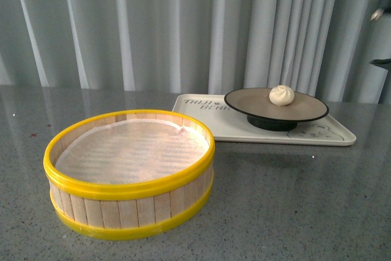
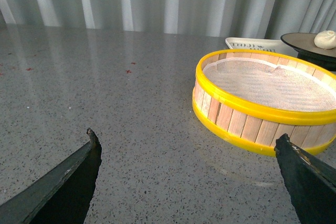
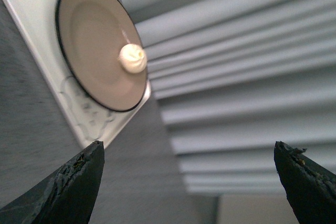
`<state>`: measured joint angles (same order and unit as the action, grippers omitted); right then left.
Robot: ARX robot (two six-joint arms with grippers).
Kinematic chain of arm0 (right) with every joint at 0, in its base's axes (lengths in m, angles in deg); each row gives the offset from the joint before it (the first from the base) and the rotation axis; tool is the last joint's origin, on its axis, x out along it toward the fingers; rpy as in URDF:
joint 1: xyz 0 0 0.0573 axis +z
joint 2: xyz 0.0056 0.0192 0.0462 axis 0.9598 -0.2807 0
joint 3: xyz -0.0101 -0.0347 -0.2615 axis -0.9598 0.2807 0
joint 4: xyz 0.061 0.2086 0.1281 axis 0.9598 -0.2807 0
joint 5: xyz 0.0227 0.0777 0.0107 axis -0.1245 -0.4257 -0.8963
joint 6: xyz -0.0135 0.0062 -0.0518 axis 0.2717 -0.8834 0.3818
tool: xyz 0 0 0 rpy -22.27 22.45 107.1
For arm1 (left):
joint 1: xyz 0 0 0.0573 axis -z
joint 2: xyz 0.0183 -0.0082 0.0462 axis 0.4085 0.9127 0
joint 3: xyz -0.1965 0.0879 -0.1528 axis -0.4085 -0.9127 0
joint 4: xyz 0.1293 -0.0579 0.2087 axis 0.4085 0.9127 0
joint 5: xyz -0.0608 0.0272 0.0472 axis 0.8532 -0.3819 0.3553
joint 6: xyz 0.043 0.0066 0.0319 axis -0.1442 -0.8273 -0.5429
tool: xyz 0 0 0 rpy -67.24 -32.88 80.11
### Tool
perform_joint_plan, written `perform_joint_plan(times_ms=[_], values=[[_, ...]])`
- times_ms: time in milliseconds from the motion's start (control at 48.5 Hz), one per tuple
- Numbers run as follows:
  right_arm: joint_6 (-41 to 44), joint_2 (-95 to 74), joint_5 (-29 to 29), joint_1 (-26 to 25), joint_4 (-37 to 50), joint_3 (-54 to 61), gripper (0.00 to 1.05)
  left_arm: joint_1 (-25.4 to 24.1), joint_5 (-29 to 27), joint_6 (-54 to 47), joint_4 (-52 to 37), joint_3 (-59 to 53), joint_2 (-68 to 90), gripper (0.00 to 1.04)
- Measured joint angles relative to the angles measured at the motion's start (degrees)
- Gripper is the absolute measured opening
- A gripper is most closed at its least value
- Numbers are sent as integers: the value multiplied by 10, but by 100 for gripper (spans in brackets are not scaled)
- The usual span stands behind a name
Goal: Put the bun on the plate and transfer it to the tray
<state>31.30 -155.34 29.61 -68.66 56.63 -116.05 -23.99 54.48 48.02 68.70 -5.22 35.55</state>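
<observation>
1. Bun point(image 1: 281, 95) sits on plate point(image 1: 276, 104), a bit toward the far side of its centre; plate stands on tray point(image 1: 333, 137), behind the steamer basket point(image 1: 129, 172). Judged from this, both steps look done.
2. Left gripper point(image 2: 186, 153): jaws spread wide, empty, low over the table point(image 2: 105, 103) beside the basket.
3. Right gripper point(image 3: 188, 157): jaws wide, empty, well clear of the plate, tilted view.
4. Handling, if re-gripped: bun likely soft, light, dents easily. Pinch low on the sides, gentle force, avoid the pleated peak.
5. Plate looks rigid, heavier, matte. Take it by the black rim and keep level, or the bun could roll.
</observation>
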Motion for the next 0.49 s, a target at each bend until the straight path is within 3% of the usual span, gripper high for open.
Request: perform_joint_plan(times_ms=[62,165,309,433,495], values=[[-120,72,16,1,-58,24,96,0,-1,0,0,0,0,98],[-248,110,26,0,-65,29,96,0,0,0,0,0,0,98],[-499,141,56,-5,79,120,74,0,0,0,0,0,0,98],[-606,165,45,-8,118,197,56,0,-1,0,0,0,0,98],[-640,193,31,-20,137,243,42,0,0,0,0,0,0,98]])
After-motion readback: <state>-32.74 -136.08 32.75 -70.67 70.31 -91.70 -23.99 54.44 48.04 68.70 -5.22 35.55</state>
